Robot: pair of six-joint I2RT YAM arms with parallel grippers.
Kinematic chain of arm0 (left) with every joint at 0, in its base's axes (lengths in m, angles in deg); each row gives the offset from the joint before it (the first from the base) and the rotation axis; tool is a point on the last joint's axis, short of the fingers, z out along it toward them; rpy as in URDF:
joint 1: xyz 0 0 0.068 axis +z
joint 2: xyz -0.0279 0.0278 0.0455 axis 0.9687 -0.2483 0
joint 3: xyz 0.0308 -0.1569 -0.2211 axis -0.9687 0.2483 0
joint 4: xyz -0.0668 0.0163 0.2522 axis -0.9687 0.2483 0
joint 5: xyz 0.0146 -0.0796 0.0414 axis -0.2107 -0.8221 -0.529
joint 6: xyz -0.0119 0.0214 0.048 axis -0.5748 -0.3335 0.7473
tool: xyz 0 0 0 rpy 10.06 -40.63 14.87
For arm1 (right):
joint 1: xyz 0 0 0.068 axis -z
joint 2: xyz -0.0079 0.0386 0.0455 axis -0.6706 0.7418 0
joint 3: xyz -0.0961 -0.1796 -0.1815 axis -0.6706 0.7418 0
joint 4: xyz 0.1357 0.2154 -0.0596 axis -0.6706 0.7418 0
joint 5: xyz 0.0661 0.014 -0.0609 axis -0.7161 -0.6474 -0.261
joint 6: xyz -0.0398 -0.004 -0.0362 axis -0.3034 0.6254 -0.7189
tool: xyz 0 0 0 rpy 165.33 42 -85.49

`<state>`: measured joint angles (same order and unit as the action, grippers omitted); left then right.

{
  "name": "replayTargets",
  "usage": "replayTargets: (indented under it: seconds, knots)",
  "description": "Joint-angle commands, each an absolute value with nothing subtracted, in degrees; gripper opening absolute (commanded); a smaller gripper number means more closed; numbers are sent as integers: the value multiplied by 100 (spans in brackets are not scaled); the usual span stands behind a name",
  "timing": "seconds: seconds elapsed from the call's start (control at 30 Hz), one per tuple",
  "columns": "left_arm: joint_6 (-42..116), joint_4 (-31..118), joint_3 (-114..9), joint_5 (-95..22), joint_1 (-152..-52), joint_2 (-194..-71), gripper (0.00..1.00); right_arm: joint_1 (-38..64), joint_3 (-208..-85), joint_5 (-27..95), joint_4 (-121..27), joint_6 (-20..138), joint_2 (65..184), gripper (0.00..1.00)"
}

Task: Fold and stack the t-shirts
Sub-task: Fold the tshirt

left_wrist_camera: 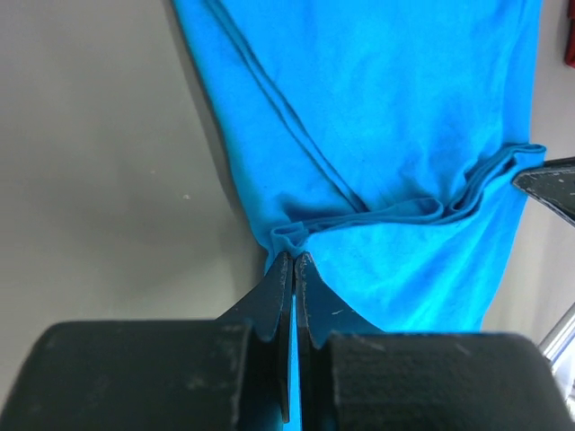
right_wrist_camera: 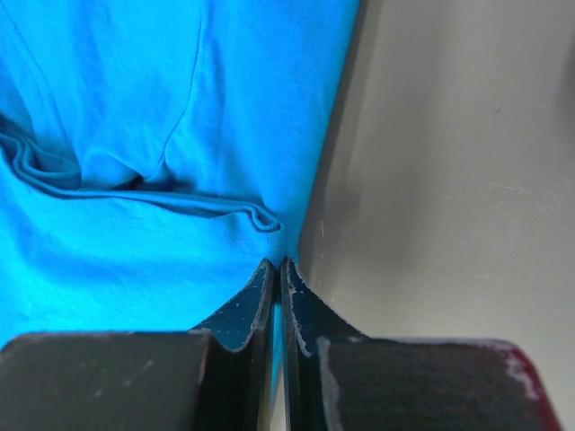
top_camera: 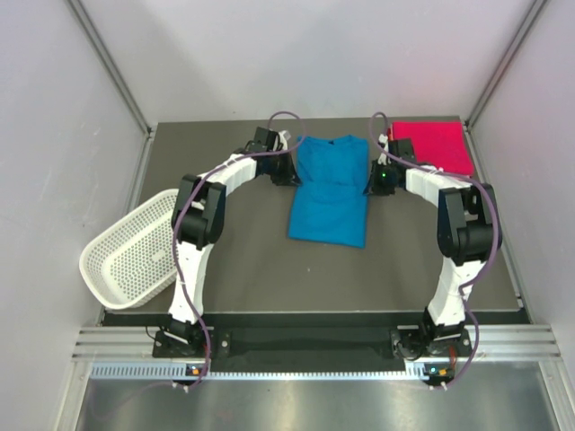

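The blue t-shirt (top_camera: 329,190) lay flat, its long axis running near to far. The left gripper (left_wrist_camera: 294,260) pinched its left edge and the right gripper (right_wrist_camera: 278,267) its right edge, opposite each other on one cross crease. The pink t-shirt (top_camera: 436,146) lay off its far right corner.

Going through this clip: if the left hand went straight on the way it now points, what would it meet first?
The blue shirt. The left hand is shut on its edge, with cloth bunched right ahead and more beyond. It seems to tilt downward, so the table under the cloth would probably come next.
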<state>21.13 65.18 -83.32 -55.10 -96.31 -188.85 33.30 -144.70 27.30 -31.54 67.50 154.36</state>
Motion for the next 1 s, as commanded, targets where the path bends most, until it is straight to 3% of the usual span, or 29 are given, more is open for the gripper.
replayTargets:
  seconds: [0.0,0.03,0.13,0.23,0.33,0.5,0.67,0.87,0.97]
  knots:
    - [2091,6195,-8363,-5378,-9637,-19010,0,3359,-14468,2903,-3399,6796,15276,3]
    - [2073,6204,-8372,-5387,-9637,-19028,0,3359,-14494,2886,-3408,6797,15293,7]
    - [2064,6222,-8363,-5370,-9637,-19011,19,3359,-14617,2754,-3303,6797,15267,20]
    - [2178,6379,-8363,-5203,-9637,-18827,29,3359,-14697,2789,-3039,6858,15074,34]
    - [2301,6695,-8407,-4940,-9637,-18502,36,3359,-14627,2982,-2592,7007,14688,39]
    - [2433,7162,-8102,-4526,-9645,-17730,38,3298,-13926,2974,-2196,7227,13837,40]
    - [2258,6848,-7144,-4937,-9689,-17026,37,3157,-13186,2632,-2362,7429,13037,34]
    - [1906,6003,-5868,-5738,-9874,-16559,33,3016,-12184,1297,-3545,7728,12727,32]
    - [1880,5835,-5508,-5695,-10041,-16611,33,2999,-11867,1294,-3698,7772,12893,32]
